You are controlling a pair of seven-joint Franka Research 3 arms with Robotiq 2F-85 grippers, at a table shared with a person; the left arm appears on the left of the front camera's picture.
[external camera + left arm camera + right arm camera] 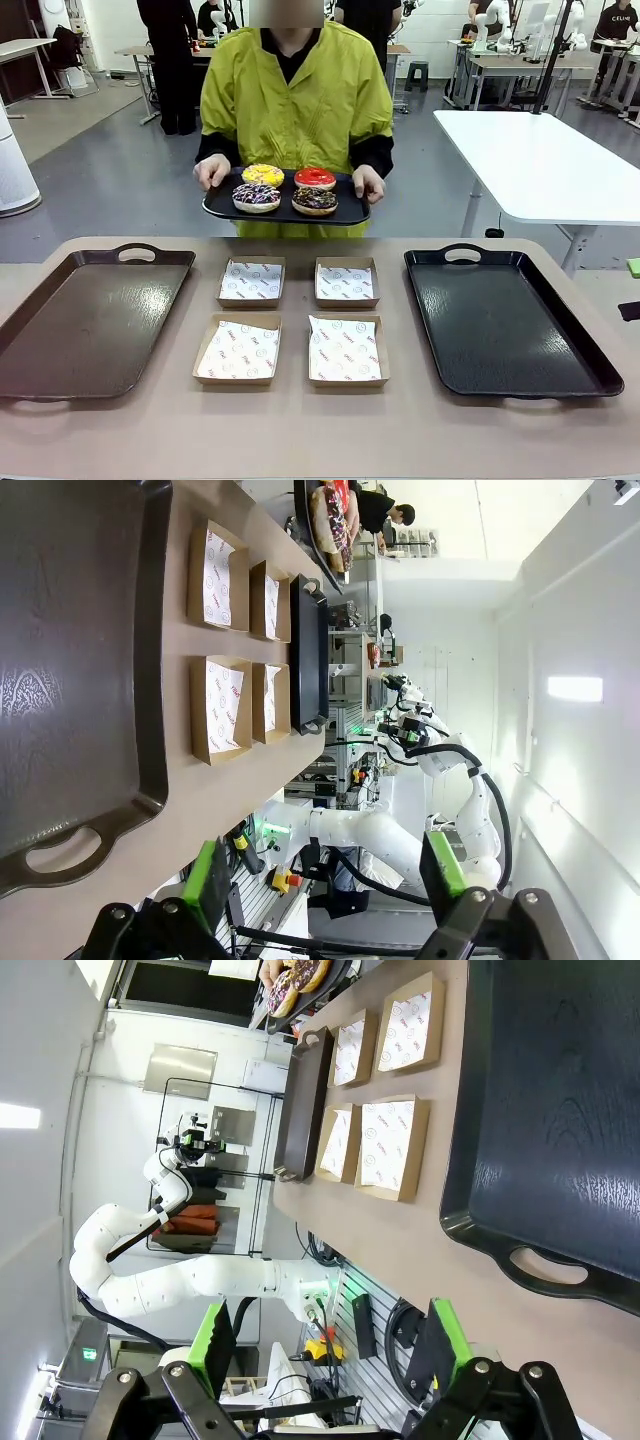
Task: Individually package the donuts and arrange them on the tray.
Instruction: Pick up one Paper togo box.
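At the far side, a person in a yellow-green jacket holds a black rectangular tray (352, 214) with both hands. On it lie several donuts: yellow-iced (263, 175), glossy red (315, 178), dark with white-purple sprinkles (257, 196), and chocolate with sprinkles (315, 201). They also show at the top of the left wrist view (335, 520) and the right wrist view (295, 980). My left gripper (325, 875) is open and holds nothing, off the table's near edge. My right gripper (325, 1345) is likewise open, hanging off the table beside the black tray (560, 1110).
Several paper-lined cardboard boxes (250, 281) (346, 282) (238, 350) (345, 350) sit mid-table. A brown tray (85, 325) lies to their left and a black tray (500, 320) to their right. A white table (545, 160) stands behind at the right.
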